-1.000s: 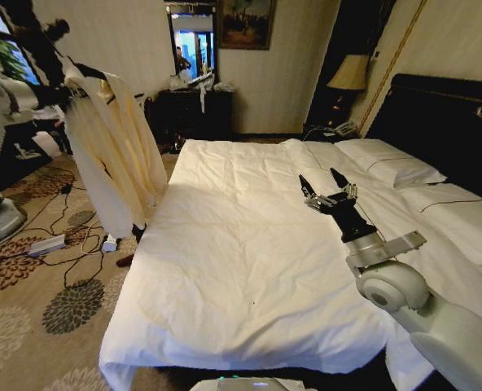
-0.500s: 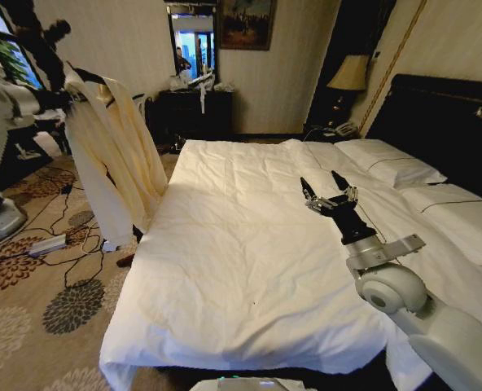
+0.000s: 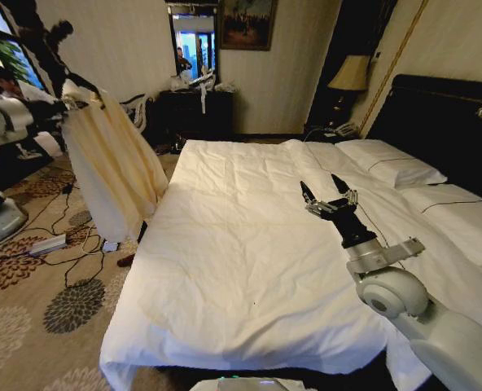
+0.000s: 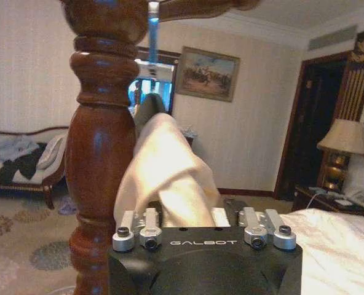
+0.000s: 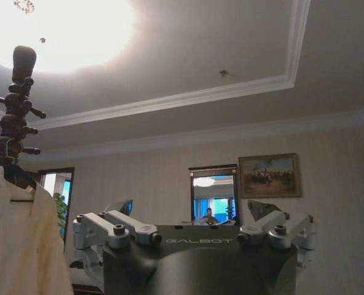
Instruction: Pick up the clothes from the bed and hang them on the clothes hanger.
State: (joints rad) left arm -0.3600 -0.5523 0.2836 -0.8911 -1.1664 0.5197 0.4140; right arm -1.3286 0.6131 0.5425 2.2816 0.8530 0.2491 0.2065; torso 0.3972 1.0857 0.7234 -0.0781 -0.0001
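Head view: the bed spreads from about 6 o'clock up to 1 o'clock, its wrinkled white duvet bare, white pillows against the black headboard at 2 o'clock. The right gripper hovers above the duvet at roughly 3 o'clock, fingers spread apart and empty, pointing up toward the far wall. At 10 o'clock a cream shirt hangs beside the bed, draped over the clothes hanger, whose dark shoulder line peeks out at the collar; it sits up against the dark wooden coat stand. The left arm reaches in from 9 o'clock to the shirt's top.

In the left wrist view, the left gripper is pressed into the cream fabric right next to the turned wooden post; its fingers are opening to let go of the cloth, though the fabric hides the tips.
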